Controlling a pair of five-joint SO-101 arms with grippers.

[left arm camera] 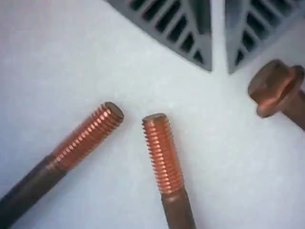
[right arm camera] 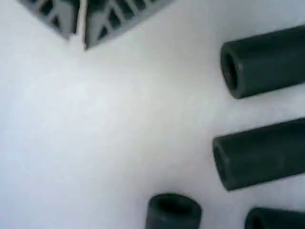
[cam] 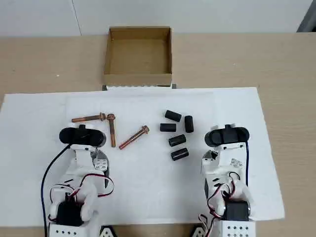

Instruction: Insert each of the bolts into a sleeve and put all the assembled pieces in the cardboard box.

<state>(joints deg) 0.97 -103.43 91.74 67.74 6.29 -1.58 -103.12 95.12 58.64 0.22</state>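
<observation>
Left claw (left arm camera: 220, 67): all but closed, empty — bolts (left arm camera: 162, 152) lie just ahead, two threaded tips towards it.
Right claw (right arm camera: 80, 40): likewise closed, empty; sleeves (right arm camera: 262, 152) just beside.
My call: left takes a bolt, right a sleeve.

Bright, even light leaves only faint, soft shadows beside the sleeves (right arm camera: 262, 152).

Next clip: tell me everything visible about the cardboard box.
The cardboard box is a shallow, square, open-topped tray of plain brown card. It stands upright on the wooden table, just beyond the far edge of the white sheet. Its low walls stand straight, and the inside is bare, with nothing lying in it.
</observation>
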